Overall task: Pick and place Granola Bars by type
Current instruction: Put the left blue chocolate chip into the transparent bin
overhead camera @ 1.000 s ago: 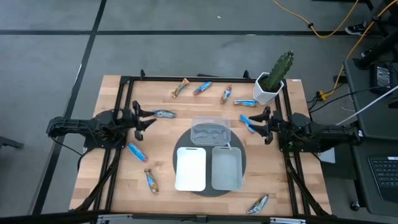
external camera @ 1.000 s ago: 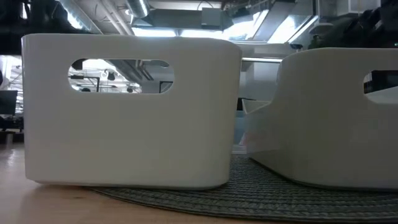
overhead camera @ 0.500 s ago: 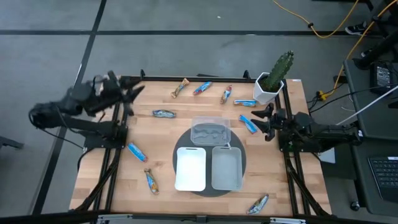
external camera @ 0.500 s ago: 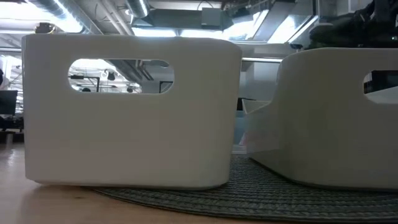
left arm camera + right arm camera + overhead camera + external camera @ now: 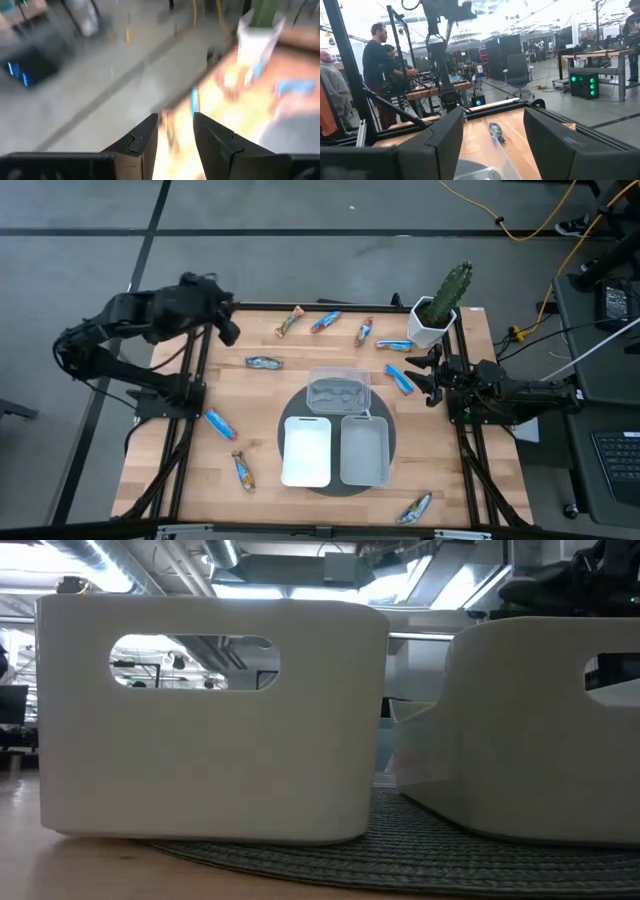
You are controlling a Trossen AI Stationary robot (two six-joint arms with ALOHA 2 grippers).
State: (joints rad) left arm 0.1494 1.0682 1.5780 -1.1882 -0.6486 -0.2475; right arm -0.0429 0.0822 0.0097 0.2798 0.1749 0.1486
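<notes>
While the granola bars (image 5: pixel 264 363) lie scattered on the wooden table (image 5: pixel 180 470) around the two trays (image 5: pixel 307 451), the left gripper (image 5: pixel 226 330) hangs empty, fingers slightly apart, above the far left corner; the right gripper (image 5: pixel 418 375), fingers spread, sits beside a blue bar (image 5: pixel 399 379).

We see open counter (image 5: pixel 170 470) at the near left between scattered Granola Bars (image 5: pixel 221 423); the white tray (image 5: pixel 307 451), grey tray (image 5: pixel 364 451), clear container (image 5: pixel 338 391) and potted cactus (image 5: pixel 440 305) block centre and far right.
</notes>
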